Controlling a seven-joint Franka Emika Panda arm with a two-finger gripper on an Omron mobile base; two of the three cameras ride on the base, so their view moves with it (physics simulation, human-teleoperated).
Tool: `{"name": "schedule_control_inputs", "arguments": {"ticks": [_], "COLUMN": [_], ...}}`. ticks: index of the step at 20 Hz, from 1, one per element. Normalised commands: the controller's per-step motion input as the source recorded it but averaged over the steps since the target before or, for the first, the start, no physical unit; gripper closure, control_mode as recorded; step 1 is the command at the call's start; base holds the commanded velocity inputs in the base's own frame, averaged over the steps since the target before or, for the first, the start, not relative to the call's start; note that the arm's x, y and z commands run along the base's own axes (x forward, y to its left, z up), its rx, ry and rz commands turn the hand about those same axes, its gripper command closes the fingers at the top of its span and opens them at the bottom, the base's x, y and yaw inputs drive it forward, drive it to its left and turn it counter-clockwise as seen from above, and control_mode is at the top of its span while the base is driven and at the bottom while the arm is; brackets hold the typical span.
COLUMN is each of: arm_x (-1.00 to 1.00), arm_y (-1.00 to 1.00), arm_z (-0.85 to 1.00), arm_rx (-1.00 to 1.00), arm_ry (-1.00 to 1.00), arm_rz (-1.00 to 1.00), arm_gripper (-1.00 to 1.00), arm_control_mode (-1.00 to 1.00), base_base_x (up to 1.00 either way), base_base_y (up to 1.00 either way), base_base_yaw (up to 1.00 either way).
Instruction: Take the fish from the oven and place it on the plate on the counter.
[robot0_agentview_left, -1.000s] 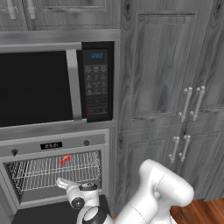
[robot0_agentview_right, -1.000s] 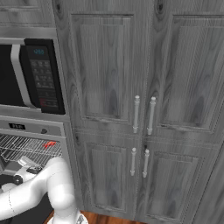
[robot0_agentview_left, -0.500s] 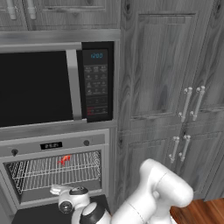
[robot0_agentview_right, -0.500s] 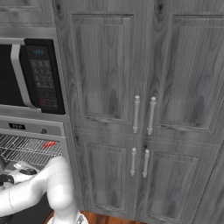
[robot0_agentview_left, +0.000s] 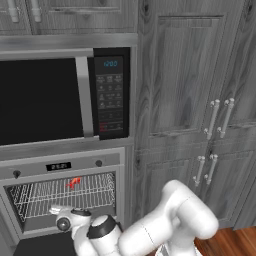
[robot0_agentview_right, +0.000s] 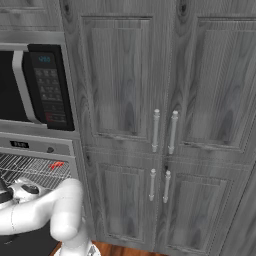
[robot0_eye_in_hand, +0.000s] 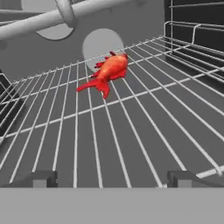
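The fish (robot0_eye_in_hand: 109, 72), small and red-orange, lies on the wire rack (robot0_eye_in_hand: 131, 127) deep inside the open oven (robot0_agentview_left: 65, 165). In the hand view my two fingertips (robot0_eye_in_hand: 43, 178) stand wide apart at the rack's front, with the fish well ahead of them and nothing between them. From the left base the fish (robot0_agentview_left: 74, 183) sits mid-rack, with my gripper (robot0_agentview_left: 54, 211) just below and in front of it at the oven mouth. On the right base side the fish (robot0_agentview_right: 56, 165) shows above my wrist (robot0_agentview_right: 25, 190). The plate and the counter are out of view.
A black-fronted microwave (robot0_agentview_left: 45, 97) with keypad (robot0_agentview_left: 110, 102) sits above the oven. The oven's door (robot0_agentview_left: 40, 245) hangs open below my hand. Tall grey wood cabinets (robot0_agentview_right: 160, 135) with bar handles fill the right. Rack side wires (robot0_eye_in_hand: 192, 35) rise at the right.
My hand has slid left and a little lower, up to the front of the oven rack. The fish has stayed in place.
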Motion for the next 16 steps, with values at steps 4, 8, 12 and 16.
{"name": "schedule_control_inputs", "arguments": {"ticks": [4, 8, 12, 16], "arm_x": [-0.02, -0.23, -0.49, -0.39], "arm_y": [0.08, 0.01, 0.04, 0.06], "arm_z": [-0.98, -1.0, -1.0, -0.75], "arm_rx": [0.0, 0.0, 0.0, -0.04], "arm_ry": [-0.22, -0.2, -0.08, 0.0], "arm_rz": [0.0, -0.01, 0.0, 0.0], "arm_gripper": [-1.0, -1.0, -1.0, -1.0], "arm_control_mode": [-1.0, -1.0, -1.0, -1.0], "base_base_x": [0.0, 0.0, 0.0, 0.0], "base_base_y": [0.0, 0.0, 0.0, 0.0], "base_base_yaw": [0.0, 0.0, 0.0, 0.0]}}
